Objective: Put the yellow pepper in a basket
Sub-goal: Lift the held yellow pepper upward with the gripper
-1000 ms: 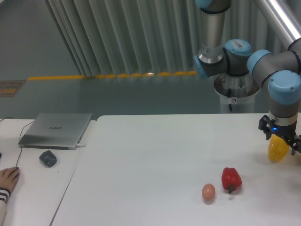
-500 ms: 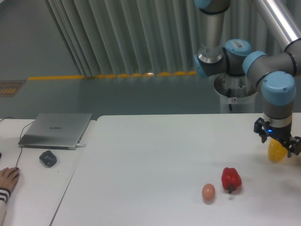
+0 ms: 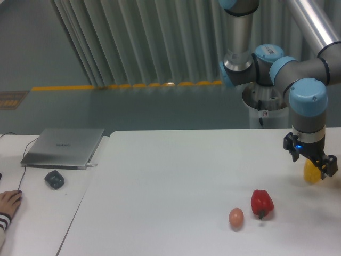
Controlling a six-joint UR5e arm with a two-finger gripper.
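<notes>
The yellow pepper [image 3: 310,173] lies on the white table [image 3: 176,176] at the far right, partly hidden by the black fingers [image 3: 325,165] in front of it. My gripper [image 3: 313,169] points down from the arm's blue-capped wrist and is open. No basket is in view.
A red pepper [image 3: 261,203] and a tan egg [image 3: 236,217] lie on the table in front and to the left of the gripper. On the side table at left are a closed laptop [image 3: 63,148], a dark mouse [image 3: 54,178] and a person's hand [image 3: 8,204].
The gripper has moved slightly left and up, away from the frame's right edge. The red pepper and egg have not moved.
</notes>
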